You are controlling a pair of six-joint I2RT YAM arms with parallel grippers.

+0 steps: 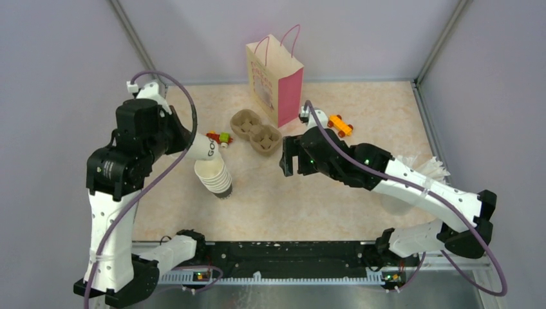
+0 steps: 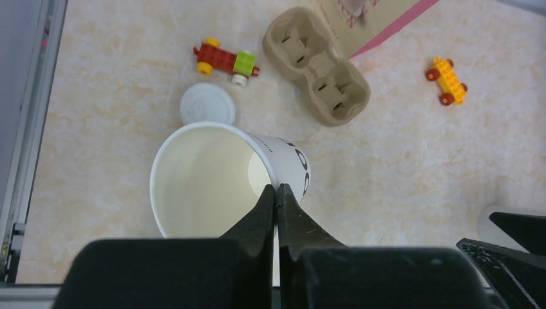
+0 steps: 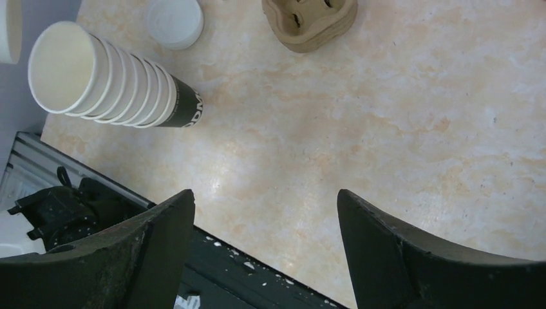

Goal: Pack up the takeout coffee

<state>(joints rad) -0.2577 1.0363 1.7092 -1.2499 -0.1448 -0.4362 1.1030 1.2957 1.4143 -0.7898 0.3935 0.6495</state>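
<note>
No cup with a lid on it is in view. My left gripper (image 2: 277, 190) is shut on the rim of a lidless white paper cup with black lettering (image 2: 199, 180), one finger inside and one outside. It holds the cup tilted above the table, over the stack of nested cups (image 1: 216, 177). The held cup also shows in the top view (image 1: 205, 147). A round white plastic lid (image 2: 207, 104) lies flat on the table beyond the cup, also seen in the right wrist view (image 3: 174, 21). My right gripper (image 3: 265, 199) is open and empty over mid-table (image 1: 288, 158).
A brown two-cup cardboard carrier (image 1: 255, 132) lies by a cream and pink paper bag (image 1: 275, 77) at the back. A red-green toy car (image 1: 220, 138) and an orange one (image 1: 340, 125) lie nearby. A white cup of sticks (image 1: 422, 170) stands right.
</note>
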